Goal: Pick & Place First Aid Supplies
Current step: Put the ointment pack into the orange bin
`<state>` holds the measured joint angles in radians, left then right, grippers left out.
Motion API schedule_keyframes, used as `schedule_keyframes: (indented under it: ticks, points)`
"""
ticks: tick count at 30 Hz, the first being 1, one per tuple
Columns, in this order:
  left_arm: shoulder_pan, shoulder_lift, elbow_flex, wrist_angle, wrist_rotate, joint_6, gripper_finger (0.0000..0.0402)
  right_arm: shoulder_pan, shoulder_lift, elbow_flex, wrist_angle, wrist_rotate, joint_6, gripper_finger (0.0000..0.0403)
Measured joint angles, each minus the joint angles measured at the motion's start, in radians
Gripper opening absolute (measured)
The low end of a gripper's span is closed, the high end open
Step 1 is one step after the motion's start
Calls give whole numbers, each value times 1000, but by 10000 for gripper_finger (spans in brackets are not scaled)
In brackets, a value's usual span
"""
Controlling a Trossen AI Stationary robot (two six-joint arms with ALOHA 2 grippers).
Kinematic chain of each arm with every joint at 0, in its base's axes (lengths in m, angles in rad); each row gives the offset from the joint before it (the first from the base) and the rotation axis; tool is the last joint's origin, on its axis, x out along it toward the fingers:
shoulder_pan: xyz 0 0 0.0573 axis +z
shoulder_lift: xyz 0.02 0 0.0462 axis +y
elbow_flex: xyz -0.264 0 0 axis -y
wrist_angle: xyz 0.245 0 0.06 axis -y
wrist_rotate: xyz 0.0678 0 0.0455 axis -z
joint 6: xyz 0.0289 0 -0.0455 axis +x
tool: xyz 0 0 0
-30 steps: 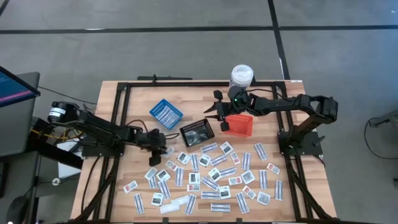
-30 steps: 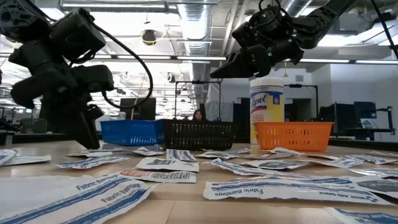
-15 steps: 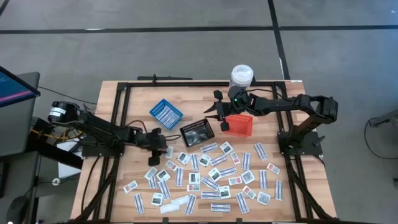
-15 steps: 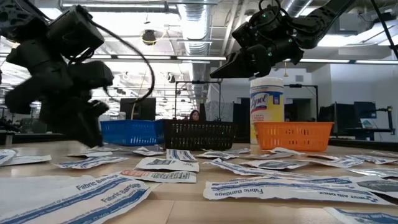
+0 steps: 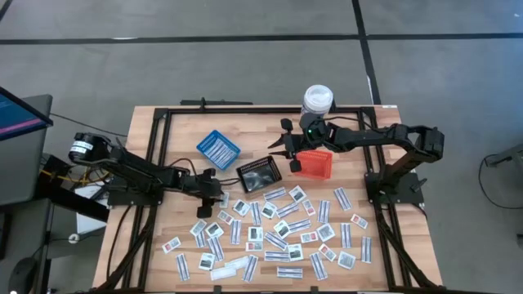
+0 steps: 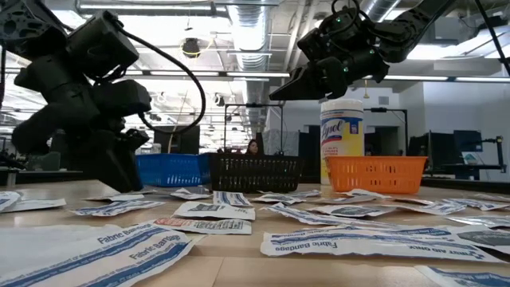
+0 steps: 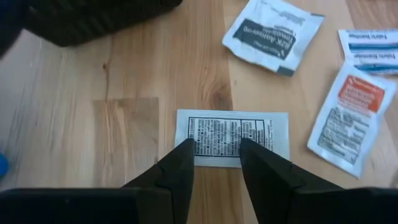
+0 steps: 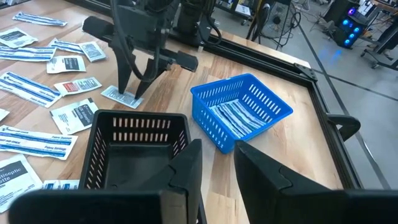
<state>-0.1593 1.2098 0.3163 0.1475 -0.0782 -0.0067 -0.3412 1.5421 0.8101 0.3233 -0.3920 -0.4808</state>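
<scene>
Many small white first aid packets (image 5: 278, 229) lie flat across the near half of the wooden table. My left gripper (image 7: 214, 146) is open and points down at one white packet with black print (image 7: 261, 134), which lies left of the heap; its two fingertips are over the packet's near edge. In the right wrist view this gripper (image 8: 132, 92) stands over the same packet (image 8: 121, 95). My right gripper (image 5: 278, 151) hovers high above the gap between the black basket (image 5: 259, 174) and the orange basket (image 5: 315, 162). Its fingers are a narrow gap apart with nothing between them. My left gripper comes at the printed packet from above, slanting down, with a fingertip (image 7: 186, 152) on either side of the middle of its near edge (image 7: 214, 160). The packet lies flat on the table. Whether the tips touch it or stand just above it, I cannot tell.
A blue basket (image 5: 218, 149) with strip bandages inside stands at the far left, beside the black basket. A white bottle with a yellow label (image 5: 317, 100) stands behind the orange basket. A black frame (image 5: 245, 109) runs around the table top. Bare wood (image 5: 176, 220) lies left of the heap.
My left gripper has rolled about the line it points along and tipped a little farther down over the printed packet, staying in the same spot. My right gripper and the packets have kept still.
</scene>
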Motion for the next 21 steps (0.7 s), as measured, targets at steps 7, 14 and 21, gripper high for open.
schedule_keyframes:
  ticks: [7,14,21]
  points:
    - [1,18,-1,13,1,38,93,0,0,0,0,0,0,87]
    - [31,19,-2,17,-11,41,9,0,0,0,0,0,0,87]
    - [43,23,-6,78,-77,93,6,0,0,0,0,0,0,87]
